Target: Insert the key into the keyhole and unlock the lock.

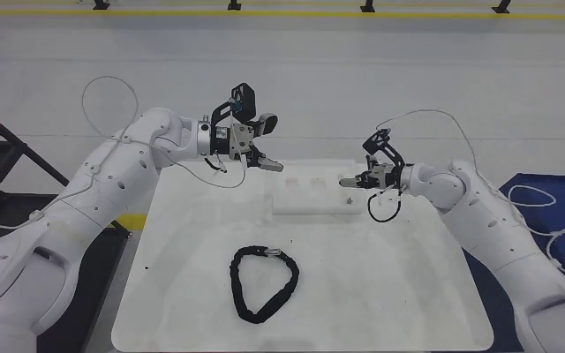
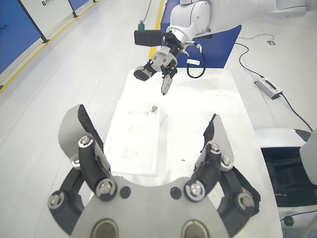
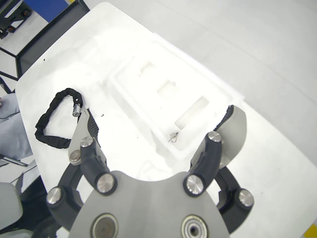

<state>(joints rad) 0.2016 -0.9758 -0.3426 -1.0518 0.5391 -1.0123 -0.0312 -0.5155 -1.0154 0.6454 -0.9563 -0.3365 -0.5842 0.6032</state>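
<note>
Key (image 1: 350, 201): flat on foam tray (image 1: 305, 207), right of centre in top view. Chain lock (image 1: 264, 282): lower centre of worktop (image 1: 397, 282). Left jaws, right jaws: wide open, empty. Risk: thin key slipping from pinch, sliding into tray recess.

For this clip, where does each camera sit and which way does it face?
Top view: above the arms, looking down at the table; both arms show.
Left wrist view: on the left arm, looking along the foam tray toward the right hand; the left hand, open, is in front.
Right wrist view: on the right arm, looking down over the tray toward the chain lock; its own open hand is in front.
Shared: the key on the tray shows in all three.
</note>
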